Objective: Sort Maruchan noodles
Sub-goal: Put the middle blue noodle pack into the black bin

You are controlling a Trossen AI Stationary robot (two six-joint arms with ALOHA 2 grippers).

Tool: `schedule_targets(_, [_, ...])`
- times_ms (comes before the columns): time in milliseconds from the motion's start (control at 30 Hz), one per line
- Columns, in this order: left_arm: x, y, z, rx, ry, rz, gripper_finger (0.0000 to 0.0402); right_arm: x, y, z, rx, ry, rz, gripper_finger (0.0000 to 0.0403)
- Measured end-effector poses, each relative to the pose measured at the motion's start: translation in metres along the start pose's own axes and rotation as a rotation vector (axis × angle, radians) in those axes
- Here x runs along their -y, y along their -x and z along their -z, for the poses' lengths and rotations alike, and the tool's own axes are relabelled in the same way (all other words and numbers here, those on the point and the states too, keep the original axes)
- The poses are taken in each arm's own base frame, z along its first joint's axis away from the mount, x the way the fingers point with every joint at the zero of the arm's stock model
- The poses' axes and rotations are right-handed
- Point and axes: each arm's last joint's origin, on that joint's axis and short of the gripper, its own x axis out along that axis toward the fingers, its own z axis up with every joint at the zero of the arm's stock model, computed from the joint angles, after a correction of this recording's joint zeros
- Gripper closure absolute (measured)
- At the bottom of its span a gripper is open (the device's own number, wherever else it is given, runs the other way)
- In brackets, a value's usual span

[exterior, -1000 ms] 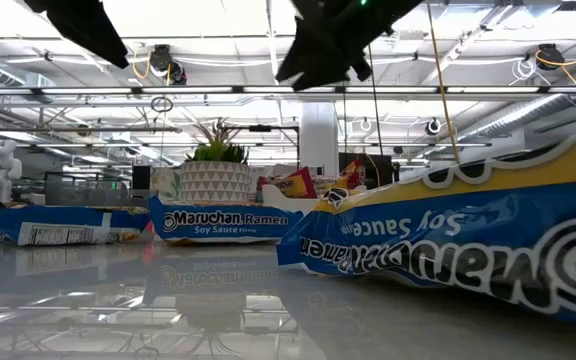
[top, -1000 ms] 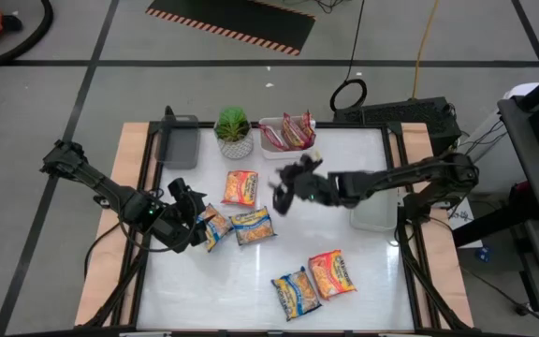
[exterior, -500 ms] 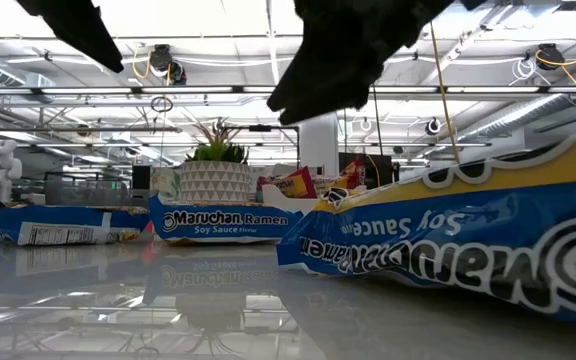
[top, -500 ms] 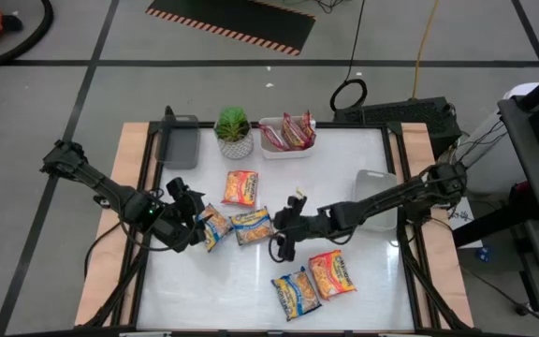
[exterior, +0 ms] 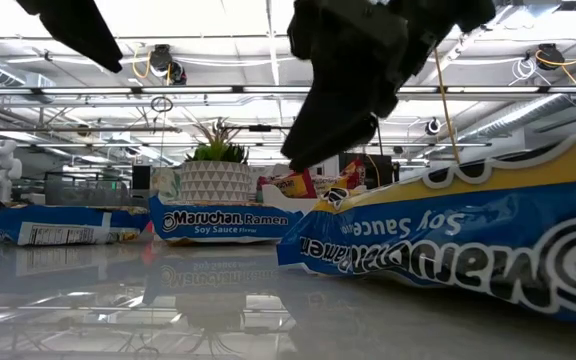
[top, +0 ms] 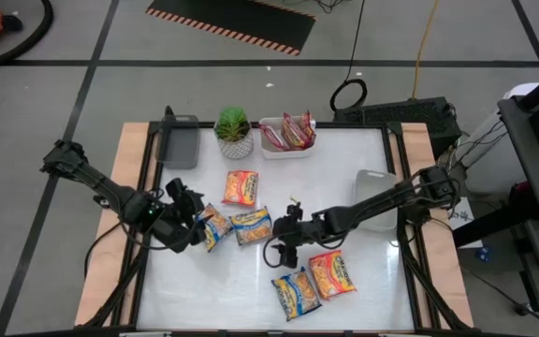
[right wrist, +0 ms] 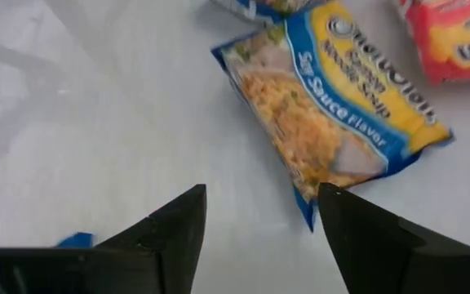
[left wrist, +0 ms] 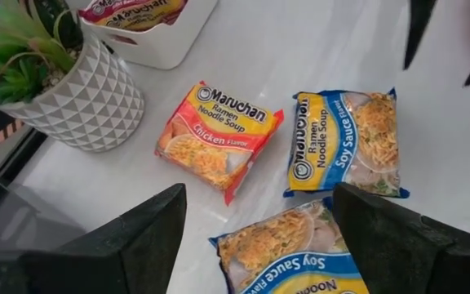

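Right end effector (top: pixel 277 251) moved nearer blue packet (top: pixel 295 292), open.

- My left arm (top: pixel 101 192), frame left: black, jointed segments with a thin cable alongside.
- My right arm (top: pixel 391 195), frame right: same black build, slim links.
- Wrist views: my fingers (left wrist: pixel 137 245) are matte black wedges.

1. The left gripper (top: pixel 195 225) hangs well above the table just beside the blue-trimmed noodle packet (top: pixel 215 227), fingers spread, empty.
2. The right arm reaches across the table; the right gripper (top: pixel 279 251) hovers near that packet, fingers apart, holding nothing.
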Motion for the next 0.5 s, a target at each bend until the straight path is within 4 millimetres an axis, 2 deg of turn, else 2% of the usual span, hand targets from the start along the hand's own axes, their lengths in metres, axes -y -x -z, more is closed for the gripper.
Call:
schedule_targets(200, [0.005, 0.005, 0.004, 0.005, 0.047, 0.028, 0.0089, 0.002, -0.016, 0.010, -0.043, -0.010, 0.028, 0.0152])
schedule_targets(500, [0.021, 0.006, 0.015, 0.000, 0.082, 0.044, 0.0089, 0.001, -0.034, 0.023, -0.035, 0.013, 0.150, 0.0160])
